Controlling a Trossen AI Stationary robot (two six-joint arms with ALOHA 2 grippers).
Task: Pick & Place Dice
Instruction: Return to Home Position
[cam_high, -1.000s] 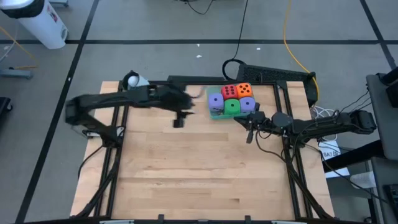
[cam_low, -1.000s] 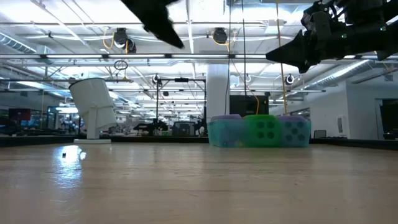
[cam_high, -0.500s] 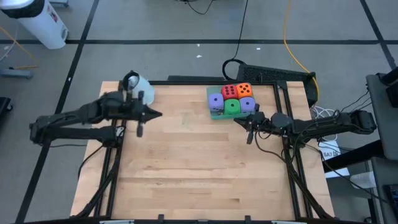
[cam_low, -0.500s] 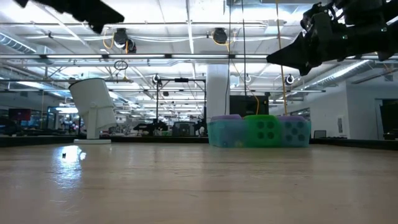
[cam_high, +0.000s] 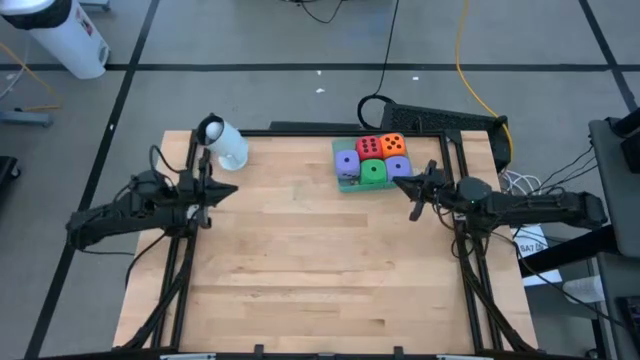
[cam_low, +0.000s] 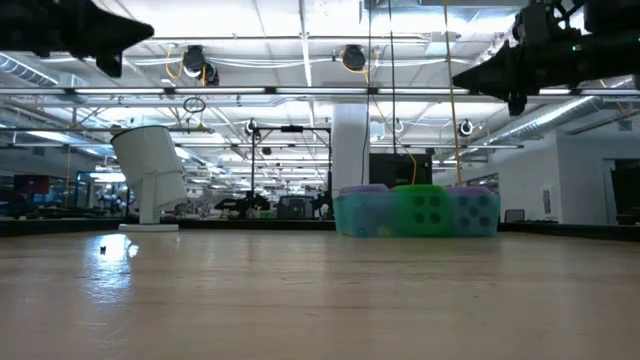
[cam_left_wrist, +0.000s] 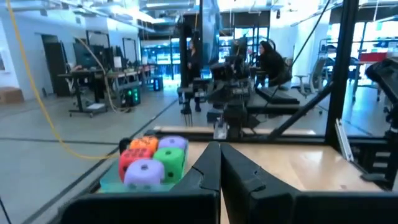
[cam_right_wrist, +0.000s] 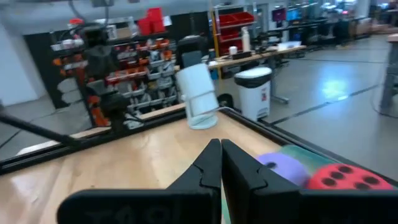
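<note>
Open wood spans the worktop's (cam_high: 320, 270) centre and near half. By its far edge, 5 dice (cam_high: 372, 158) sit packed on the green tray (cam_high: 345, 184). The right end effector (cam_high: 400, 182) hovers just beside them, fingers pressed together, empty. The left end effector (cam_high: 230, 189), likewise closed and empty, hangs over the left edge, well apart.

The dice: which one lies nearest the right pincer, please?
The purple-blue soft die right of the green soft die; its purple-blue twin sits left of it.
</note>
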